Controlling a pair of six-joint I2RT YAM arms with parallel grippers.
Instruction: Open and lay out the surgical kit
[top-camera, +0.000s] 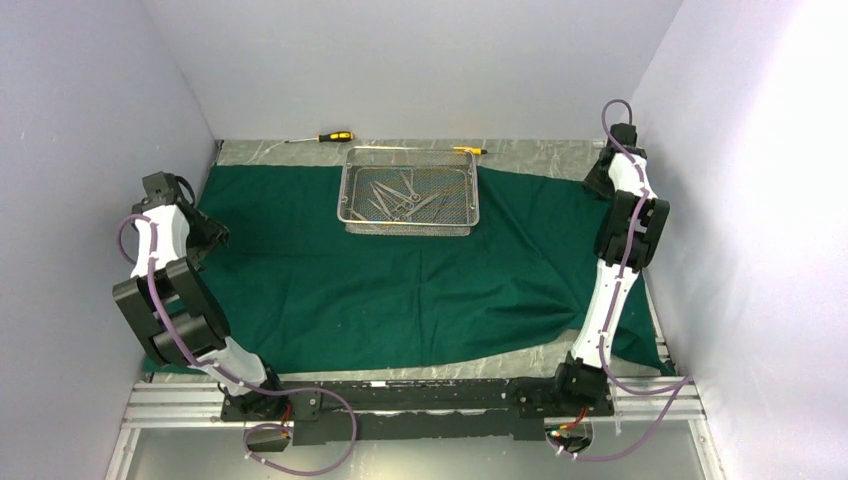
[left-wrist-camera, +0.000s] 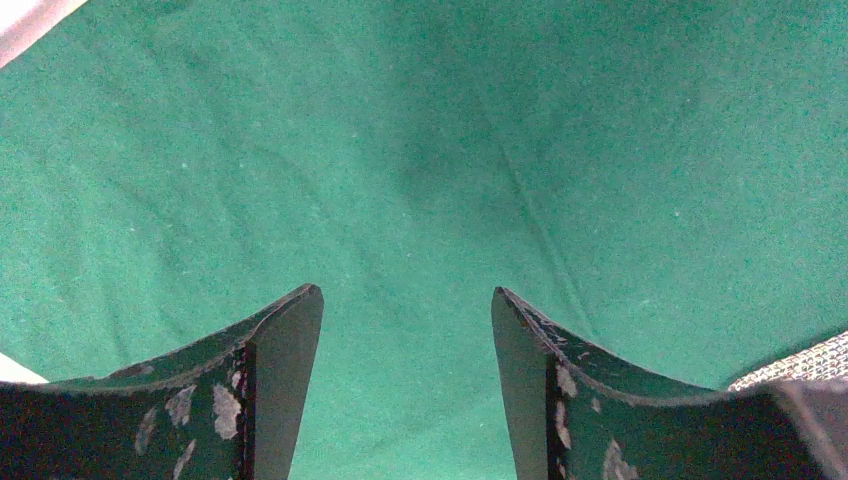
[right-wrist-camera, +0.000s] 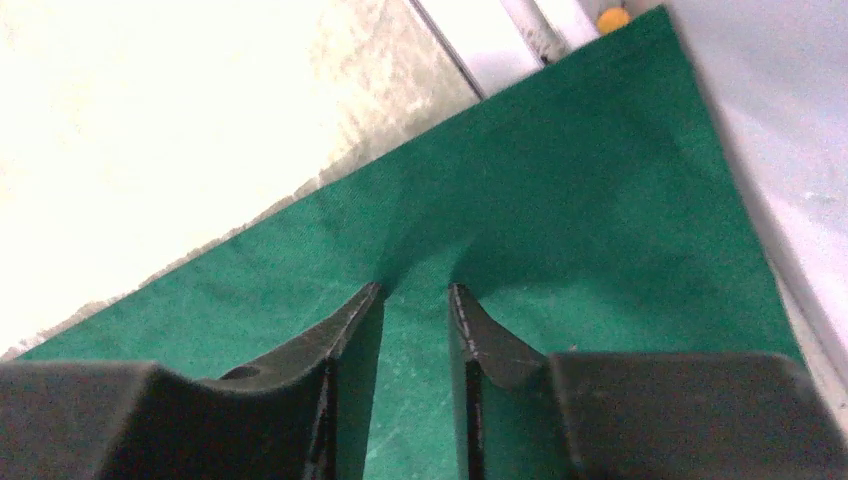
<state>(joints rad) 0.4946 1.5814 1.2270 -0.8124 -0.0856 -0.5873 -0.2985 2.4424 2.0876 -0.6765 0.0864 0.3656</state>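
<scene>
Currently the green cloth (top-camera: 400, 290) lies opened out flat over most of the table (top-camera: 500, 357), creased toward its near right. The wire-mesh tray (top-camera: 410, 228) sits on the cloth's far middle, upright. The steel instruments (top-camera: 405, 195) are all inside the tray in a loose crossed pile; single pieces are too small to tell apart.

Two yellow-and-black screwdrivers lie off the cloth on the bare strip behind the tray. One screwdriver (top-camera: 335, 136) is behind the tray's far left corner, and the other screwdriver (top-camera: 468, 150) is at its far right corner.

The left gripper (left-wrist-camera: 407, 300) is well left of the tray, over the cloth's left edge. Its fingers are spread wide, with only plain cloth showing between them and nothing pinched.

The right gripper (right-wrist-camera: 415, 290) is well right of the tray, at the cloth's far right corner. Its fingers are apart with a narrow gap, cloth visible through it and nothing gripped. Whether the tips touch the cloth can't be told.
</scene>
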